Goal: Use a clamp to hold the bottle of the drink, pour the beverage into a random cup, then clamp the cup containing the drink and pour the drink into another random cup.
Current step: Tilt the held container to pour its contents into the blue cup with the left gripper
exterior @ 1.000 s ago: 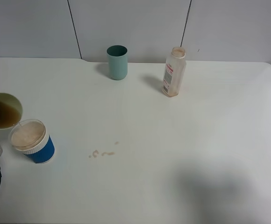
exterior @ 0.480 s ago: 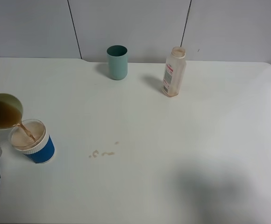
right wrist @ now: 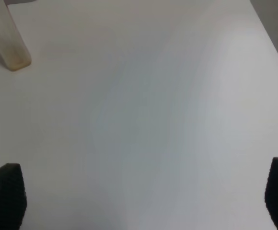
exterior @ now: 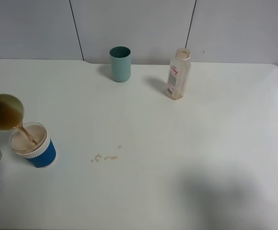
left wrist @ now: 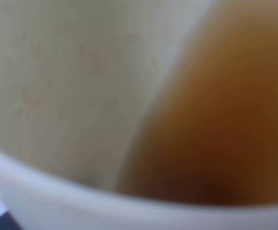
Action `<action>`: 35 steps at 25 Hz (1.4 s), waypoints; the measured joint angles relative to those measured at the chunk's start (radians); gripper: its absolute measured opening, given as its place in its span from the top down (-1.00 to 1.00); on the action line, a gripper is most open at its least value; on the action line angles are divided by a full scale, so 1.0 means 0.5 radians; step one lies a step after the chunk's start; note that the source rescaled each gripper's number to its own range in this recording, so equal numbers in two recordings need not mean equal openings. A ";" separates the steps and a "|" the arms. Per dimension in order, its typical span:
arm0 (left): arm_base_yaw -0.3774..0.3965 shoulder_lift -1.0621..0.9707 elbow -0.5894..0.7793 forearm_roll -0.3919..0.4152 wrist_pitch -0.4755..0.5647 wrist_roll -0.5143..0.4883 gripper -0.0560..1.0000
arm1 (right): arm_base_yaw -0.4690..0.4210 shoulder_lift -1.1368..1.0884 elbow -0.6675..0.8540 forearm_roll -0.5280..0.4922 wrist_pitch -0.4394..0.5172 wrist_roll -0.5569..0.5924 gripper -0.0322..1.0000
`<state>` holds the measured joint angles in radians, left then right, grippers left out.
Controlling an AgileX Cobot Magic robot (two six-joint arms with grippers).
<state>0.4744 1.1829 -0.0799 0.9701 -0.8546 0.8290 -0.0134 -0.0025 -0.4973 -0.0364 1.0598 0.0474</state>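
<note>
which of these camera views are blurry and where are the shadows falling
Left wrist view: badly out of focus, filled by the pale yellow-green tumbler and its brown beverage. Exterior high view: sharp, with a broad soft shadow on the table and small shadows left of the teal tumbler and bottle. Right wrist view: slightly soft, evenly lit.

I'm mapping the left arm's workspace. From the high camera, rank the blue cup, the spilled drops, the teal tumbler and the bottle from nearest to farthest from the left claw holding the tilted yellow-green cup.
1. Blue cup: right beneath the tilted yellow-green cup, at the left edge.
2. Spilled drops: mid-table.
3. Teal tumbler: at the back.
4. Bottle: back, right of the tumbler.
</note>
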 joint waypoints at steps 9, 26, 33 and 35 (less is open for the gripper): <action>0.000 0.000 0.000 -0.004 -0.018 0.063 0.88 | 0.000 0.000 0.000 0.000 0.000 0.000 -1.00; 0.000 0.000 -0.007 -0.068 -0.069 0.325 0.88 | 0.000 0.000 0.000 0.000 0.000 0.000 -1.00; 0.000 0.000 -0.011 -0.073 -0.084 0.417 0.88 | 0.000 0.000 0.000 0.000 0.000 0.000 -1.00; 0.000 0.000 -0.011 -0.073 -0.086 0.417 0.88 | 0.000 0.000 0.000 0.000 0.000 0.000 -1.00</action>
<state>0.4744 1.1829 -0.0857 0.9337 -0.8976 1.0376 -0.0134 -0.0025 -0.4973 -0.0364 1.0598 0.0474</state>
